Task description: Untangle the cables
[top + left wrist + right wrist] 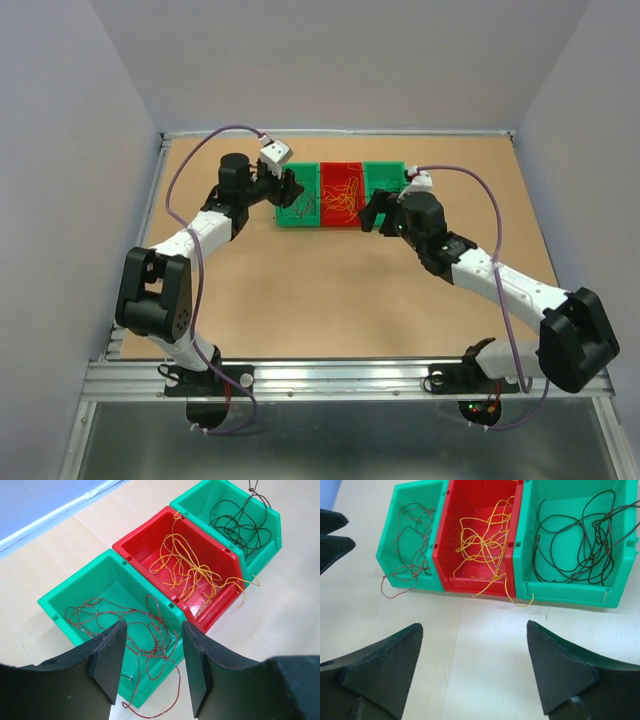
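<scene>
Cables lie by colour in three bins touching in a row on the table (470, 630): dark red wires (410, 535) in the left green bin (387, 545), yellow wires (485, 540) in the red bin (475, 584), black wires (580, 535) in the right green bin (565, 592). A dark red strand and a yellow strand trail over the front edges. The left gripper (152, 670) hangs over the left green bin and the right gripper (475, 665) over bare table, both with jaws apart and empty.
</scene>
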Controlling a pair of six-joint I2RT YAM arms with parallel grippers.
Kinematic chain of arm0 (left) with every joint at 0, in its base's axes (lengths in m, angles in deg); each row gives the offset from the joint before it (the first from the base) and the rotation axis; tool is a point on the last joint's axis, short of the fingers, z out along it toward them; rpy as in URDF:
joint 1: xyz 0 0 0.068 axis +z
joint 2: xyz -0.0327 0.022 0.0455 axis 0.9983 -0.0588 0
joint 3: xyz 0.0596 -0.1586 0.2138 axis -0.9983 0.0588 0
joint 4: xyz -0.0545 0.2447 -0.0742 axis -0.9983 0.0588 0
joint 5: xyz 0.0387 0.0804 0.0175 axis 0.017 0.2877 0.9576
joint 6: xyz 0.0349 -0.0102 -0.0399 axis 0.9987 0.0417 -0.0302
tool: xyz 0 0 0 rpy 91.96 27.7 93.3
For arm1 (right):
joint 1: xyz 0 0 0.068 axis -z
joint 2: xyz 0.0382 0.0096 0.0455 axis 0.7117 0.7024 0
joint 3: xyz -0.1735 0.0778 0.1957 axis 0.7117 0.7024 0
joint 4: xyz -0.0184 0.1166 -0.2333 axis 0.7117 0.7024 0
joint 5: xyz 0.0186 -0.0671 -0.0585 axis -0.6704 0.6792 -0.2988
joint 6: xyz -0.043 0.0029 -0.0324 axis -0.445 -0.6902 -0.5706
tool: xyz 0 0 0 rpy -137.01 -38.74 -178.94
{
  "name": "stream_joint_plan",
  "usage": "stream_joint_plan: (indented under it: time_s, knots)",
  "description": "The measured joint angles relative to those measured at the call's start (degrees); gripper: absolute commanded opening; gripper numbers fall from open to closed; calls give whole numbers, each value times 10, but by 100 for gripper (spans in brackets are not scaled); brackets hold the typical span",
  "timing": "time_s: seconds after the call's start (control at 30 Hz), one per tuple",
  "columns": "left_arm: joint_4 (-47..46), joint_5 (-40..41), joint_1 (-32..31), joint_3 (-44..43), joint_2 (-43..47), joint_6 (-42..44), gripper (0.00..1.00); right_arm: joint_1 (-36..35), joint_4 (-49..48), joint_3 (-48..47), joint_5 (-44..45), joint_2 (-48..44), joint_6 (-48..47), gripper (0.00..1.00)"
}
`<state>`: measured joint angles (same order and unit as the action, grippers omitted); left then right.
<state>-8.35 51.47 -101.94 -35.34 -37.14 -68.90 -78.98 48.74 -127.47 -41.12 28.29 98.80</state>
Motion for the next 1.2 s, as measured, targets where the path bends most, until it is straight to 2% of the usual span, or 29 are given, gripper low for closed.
stream_joint_plan:
  time_s: [0.17, 0.23, 0.4, 0.43, 0.47, 0.57, 0.8, 0.97, 1.2]
  knots:
    - [-29, 3, 0, 58, 54, 2, 71, 0, -63, 81, 6, -100, -22, 100]
    - [-35, 9, 0, 91, 105, 1, 73, 0, -90, 115, 14, -163, -30, 100]
    - [-61, 29, 4, 129, 265, -8, 85, 0, -157, 169, 40, -301, -54, 100]
    - [-65, 35, 5, 139, 299, -11, 89, 0, -168, 177, 45, -328, -58, 100]
    - [-67, 44, 6, 152, 329, -12, 98, 0, -176, 183, 51, -347, -62, 100]
    - [-95, 73, 9, 221, 449, -14, 99, 0, -190, 195, 69, -407, -76, 100]
    - [-120, 78, 12, 426, 621, 23, 99, 0, -202, 195, 91, -454, -94, 100]
    - [-114, 64, 12, 455, 664, 44, 99, 0, -202, 196, 93, -456, -101, 100]
    - [-132, 56, 12, 455, 671, 63, 99, 0, -202, 198, 95, -457, -101, 98]
